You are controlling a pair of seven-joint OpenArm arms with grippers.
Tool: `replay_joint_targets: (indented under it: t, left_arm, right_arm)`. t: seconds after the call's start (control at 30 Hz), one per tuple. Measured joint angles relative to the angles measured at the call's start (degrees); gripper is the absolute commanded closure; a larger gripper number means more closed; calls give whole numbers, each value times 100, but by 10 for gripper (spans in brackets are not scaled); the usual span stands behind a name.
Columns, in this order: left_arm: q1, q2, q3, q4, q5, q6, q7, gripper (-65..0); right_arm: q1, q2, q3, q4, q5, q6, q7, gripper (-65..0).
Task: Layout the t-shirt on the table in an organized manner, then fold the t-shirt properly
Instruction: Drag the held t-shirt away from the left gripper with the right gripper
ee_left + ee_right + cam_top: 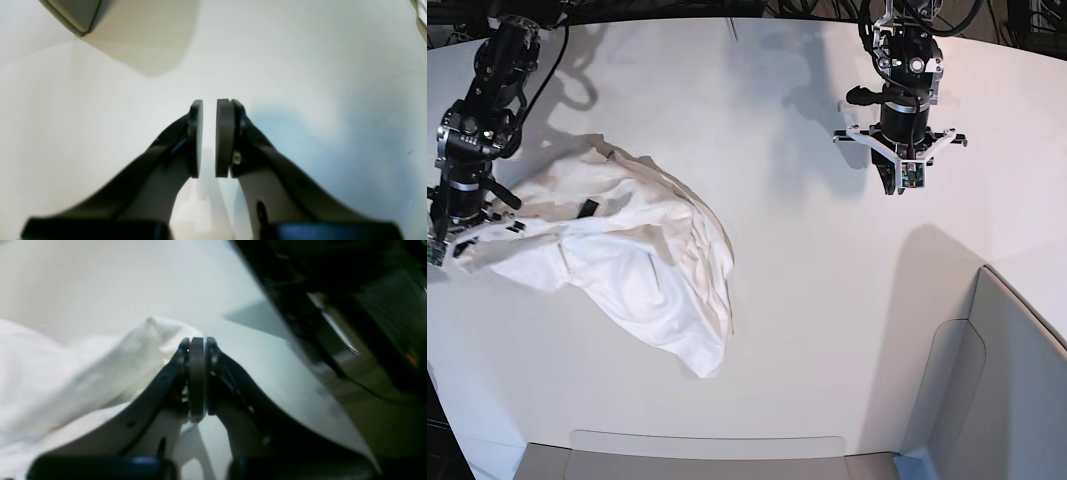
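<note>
The white t-shirt (pixel 647 270) lies crumpled on the left part of the white table (pixel 827 300), its small black neck label (pixel 586 208) facing up. At the shirt's left end my right gripper (pixel 445 250) is high over the table's edge. In the right wrist view its pads (pixel 197 340) are pressed together, and a raised peak of the t-shirt (pixel 66 373) runs up to their tips. My left gripper (pixel 901 185) hangs over bare table at the back right, far from the shirt. Its pads (pixel 209 103) stand a narrow gap apart with nothing between them.
A grey panel (pixel 1017 380) stands at the front right, with a grey strip (pixel 707 455) along the front edge. A grey corner (pixel 73 13) shows at the left wrist view's top left. Dark equipment (pixel 367 323) lies beyond the table edge beside the right arm.
</note>
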Motion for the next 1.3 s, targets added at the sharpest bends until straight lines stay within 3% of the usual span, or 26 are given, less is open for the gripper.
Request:
replay_joint_targets:
  t: [0.2, 0.33, 0.53, 0.6, 0.73, 0.97, 1.17, 1.3]
  left_arm:
    - [0, -2, 20, 0, 0, 4, 2, -87]
    - [2, 7, 24, 0, -4, -2, 0, -87]
    - [2, 7, 24, 0, -4, -4, 2, -87]
    - [7, 0, 24, 0, 0, -2, 4, -87]
    - [17, -7, 24, 0, -2, -4, 2, -87]
    - [81, -7, 24, 0, -2, -4, -11, -87]
    - [98, -7, 24, 2, -2, 0, 4, -87]
    - [83, -9, 11, 2, -2, 2, 4, -87]
  right_arm:
    - [-741, -208, 1357, -186, 85, -17, 131, 0]
    - [-1274, -267, 2214, -660, 1137, -68, 157, 0]
    - [-1644, -264, 2586, -1788, 2031, -48, 46, 0]
    - [-1681, -262, 2651, -1816, 2218, -46, 61, -45]
    - [-1799, -234, 2667, -1631, 2535, -4, 81, -143]
    - [-1888, -243, 2664, -195, 3397, 15, 118, -155]
    - [-1720, -170, 1934, -39, 3287, -24, 79, -157]
    - [-1674, -76, 767, -72, 2146, 4, -240, -158]
